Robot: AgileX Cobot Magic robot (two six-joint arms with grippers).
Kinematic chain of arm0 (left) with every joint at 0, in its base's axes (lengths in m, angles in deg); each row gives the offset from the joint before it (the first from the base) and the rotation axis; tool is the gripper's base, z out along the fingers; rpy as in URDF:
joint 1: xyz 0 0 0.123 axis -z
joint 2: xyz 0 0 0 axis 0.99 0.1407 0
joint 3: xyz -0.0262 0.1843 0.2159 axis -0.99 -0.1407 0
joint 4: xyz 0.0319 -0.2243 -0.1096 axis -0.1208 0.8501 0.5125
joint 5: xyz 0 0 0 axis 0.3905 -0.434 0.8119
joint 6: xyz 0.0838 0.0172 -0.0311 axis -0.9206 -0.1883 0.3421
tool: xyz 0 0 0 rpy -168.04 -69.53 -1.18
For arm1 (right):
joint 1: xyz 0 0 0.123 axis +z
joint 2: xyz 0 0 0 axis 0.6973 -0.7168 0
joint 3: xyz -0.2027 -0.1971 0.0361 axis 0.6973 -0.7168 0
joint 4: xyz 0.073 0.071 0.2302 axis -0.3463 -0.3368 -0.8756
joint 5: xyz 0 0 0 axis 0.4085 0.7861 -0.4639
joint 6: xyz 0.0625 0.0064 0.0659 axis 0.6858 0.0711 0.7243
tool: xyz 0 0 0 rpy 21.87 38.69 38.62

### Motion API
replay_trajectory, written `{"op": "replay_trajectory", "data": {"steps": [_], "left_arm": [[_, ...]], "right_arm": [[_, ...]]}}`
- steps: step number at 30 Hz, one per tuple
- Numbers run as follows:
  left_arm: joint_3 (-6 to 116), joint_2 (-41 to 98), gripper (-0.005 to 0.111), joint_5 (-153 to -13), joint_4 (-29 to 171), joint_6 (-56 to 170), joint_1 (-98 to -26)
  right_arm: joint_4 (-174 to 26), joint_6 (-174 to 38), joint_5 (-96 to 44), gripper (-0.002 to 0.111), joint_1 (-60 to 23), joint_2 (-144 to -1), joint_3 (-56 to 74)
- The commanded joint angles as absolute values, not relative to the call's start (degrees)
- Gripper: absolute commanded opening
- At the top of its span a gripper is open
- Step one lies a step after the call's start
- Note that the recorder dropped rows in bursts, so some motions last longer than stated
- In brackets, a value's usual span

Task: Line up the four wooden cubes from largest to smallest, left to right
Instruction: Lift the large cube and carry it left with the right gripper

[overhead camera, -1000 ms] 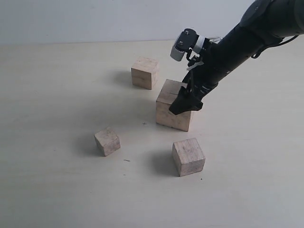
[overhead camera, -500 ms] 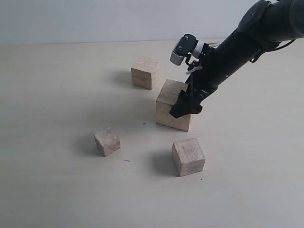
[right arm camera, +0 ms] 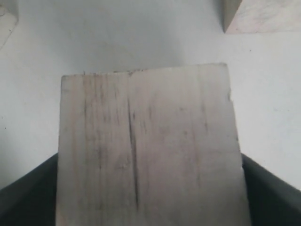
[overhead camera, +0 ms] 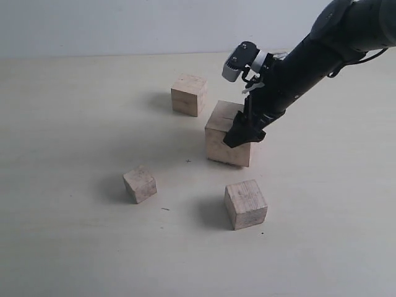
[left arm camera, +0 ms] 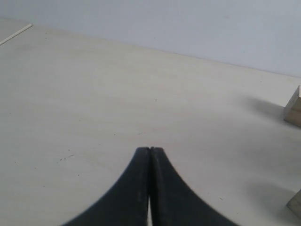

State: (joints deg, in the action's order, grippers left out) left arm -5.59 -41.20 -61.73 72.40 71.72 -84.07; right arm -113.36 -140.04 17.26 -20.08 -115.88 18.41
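The largest wooden cube [overhead camera: 219, 139], with a thin dark slit on top, sits mid-table with my right gripper [overhead camera: 243, 131] shut on its sides. In the right wrist view this cube [right arm camera: 148, 146] fills the space between the dark fingers [right arm camera: 268, 193]. A mid-sized cube [overhead camera: 189, 94] stands behind it on the left, another mid-sized cube [overhead camera: 245, 204] lies in front, and the smallest cube [overhead camera: 140, 184] rests at the front left. My left gripper [left arm camera: 150, 149] is shut on nothing over bare table and does not show in the exterior view.
The pale tabletop [overhead camera: 74, 124] stretches wide to the left of the cubes. Two cube corners [left arm camera: 294, 107] [left arm camera: 296, 205] show at the edge of the left wrist view. Another cube [right arm camera: 263, 14] lies beyond the held one in the right wrist view.
The right gripper and the largest cube have shifted slightly to the right together. The other three cubes have not moved.
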Motion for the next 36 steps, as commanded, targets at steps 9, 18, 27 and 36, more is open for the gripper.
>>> {"op": "replay_trajectory", "data": {"steps": [9, 18, 27, 36], "left_arm": [[-5.62, -41.45, 0.0, -61.97, 72.28, 71.85, -83.7], [-5.62, -41.45, 0.0, -61.97, 72.28, 71.85, -83.7], [-5.62, -41.45, 0.0, -61.97, 72.28, 71.85, -83.7], [-5.62, -41.45, 0.0, -61.97, 72.28, 71.85, -83.7]], "right_arm": [[-123.6, -145.84, 19.92, 0.0, -20.02, -111.27, 25.16], [-130.26, -160.39, 20.69, 0.0, -12.99, -112.35, 30.63], [-133.62, -168.81, 25.69, 0.0, -6.86, -121.75, 38.26], [-138.1, -172.66, 31.0, 0.0, -6.86, -131.37, 47.42]]}}
